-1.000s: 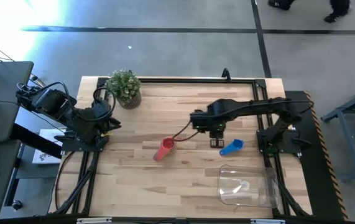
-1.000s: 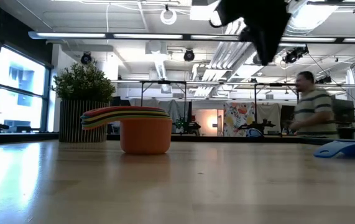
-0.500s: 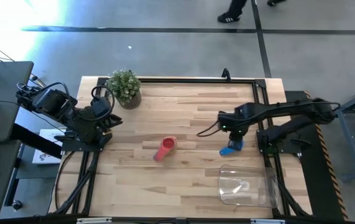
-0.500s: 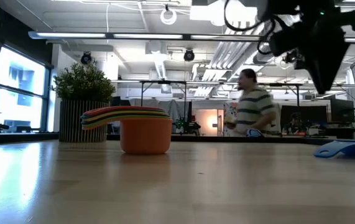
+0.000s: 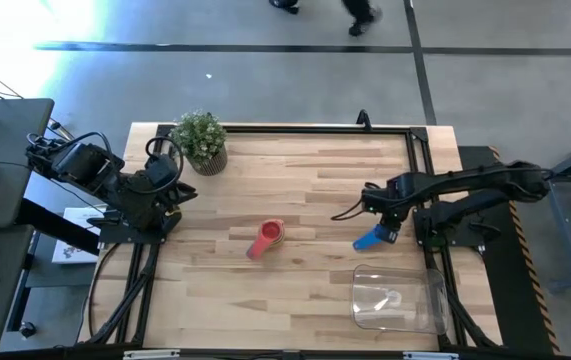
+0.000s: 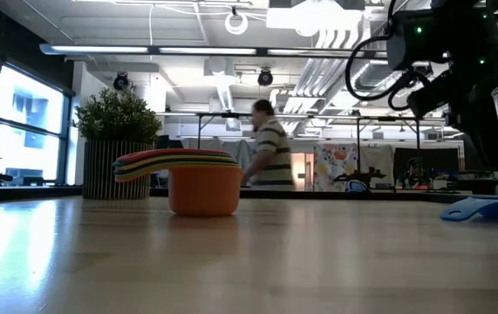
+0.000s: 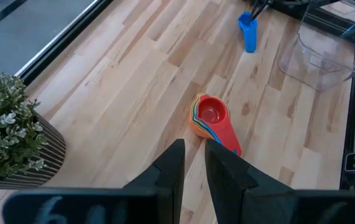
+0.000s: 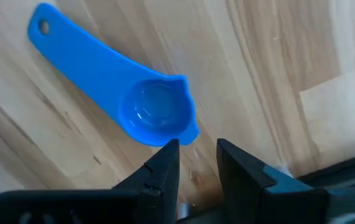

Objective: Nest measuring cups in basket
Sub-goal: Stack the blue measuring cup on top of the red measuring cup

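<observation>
A blue measuring cup (image 5: 370,239) lies on its bowl and handle at the table's right, mouth up (image 8: 155,115). My right gripper (image 8: 199,149) hangs just above its bowl end, fingers pointing down and only narrowly open, not touching it (image 6: 491,166). The other cups sit nested in a stack (image 5: 265,238) at the table's middle: an orange bowl at the bottom, red on top (image 7: 211,118). The clear basket (image 5: 397,298) stands at the near right corner. My left gripper (image 7: 194,149) waits slightly open at the table's left edge.
A potted green plant (image 5: 201,140) stands at the far left of the table. Bare wood lies between the stack, the blue cup and the basket (image 7: 323,53). A person walks through the room behind the table (image 6: 270,153).
My right gripper has moved toward the table's right edge, from left of the blue cup to over its bowl end, and has come down. The blue cup and the stack have stayed where they were.
</observation>
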You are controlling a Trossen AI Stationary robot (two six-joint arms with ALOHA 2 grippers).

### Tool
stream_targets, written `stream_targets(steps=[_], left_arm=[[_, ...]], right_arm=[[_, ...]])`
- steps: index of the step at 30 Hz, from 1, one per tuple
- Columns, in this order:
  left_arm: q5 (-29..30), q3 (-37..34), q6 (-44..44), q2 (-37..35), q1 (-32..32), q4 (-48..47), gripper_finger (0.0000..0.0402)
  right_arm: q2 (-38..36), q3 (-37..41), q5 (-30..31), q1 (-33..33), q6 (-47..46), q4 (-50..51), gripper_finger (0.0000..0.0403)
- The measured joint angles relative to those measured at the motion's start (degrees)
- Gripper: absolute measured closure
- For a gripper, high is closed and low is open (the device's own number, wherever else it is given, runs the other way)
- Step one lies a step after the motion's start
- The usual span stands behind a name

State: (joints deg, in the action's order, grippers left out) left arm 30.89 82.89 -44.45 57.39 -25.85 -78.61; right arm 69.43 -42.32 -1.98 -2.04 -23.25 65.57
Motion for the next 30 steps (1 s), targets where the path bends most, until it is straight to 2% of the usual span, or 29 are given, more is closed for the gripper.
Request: stream_targets(steps=[13, 26, 30], left_arm=[[1.4, 0.0, 0.1, 0.0, 0.0, 0.0, 0.0349], [1.4, 0.0, 0.1, 0.0, 0.0, -0.1, 0.0349], [1.4, 0.0, 0.9, 0.0, 0.0, -0.1, 0.0349]], right_arm=[[0.8, 2.0, 1.0, -1.4, -2.4, -5.8, 0.0304], [10.0, 1.9, -0.2, -2.2, 2.8, -8.0, 0.0304], [12.3, 1.9, 1.3, -2.2, 3.2, -8.3, 0.0304]])
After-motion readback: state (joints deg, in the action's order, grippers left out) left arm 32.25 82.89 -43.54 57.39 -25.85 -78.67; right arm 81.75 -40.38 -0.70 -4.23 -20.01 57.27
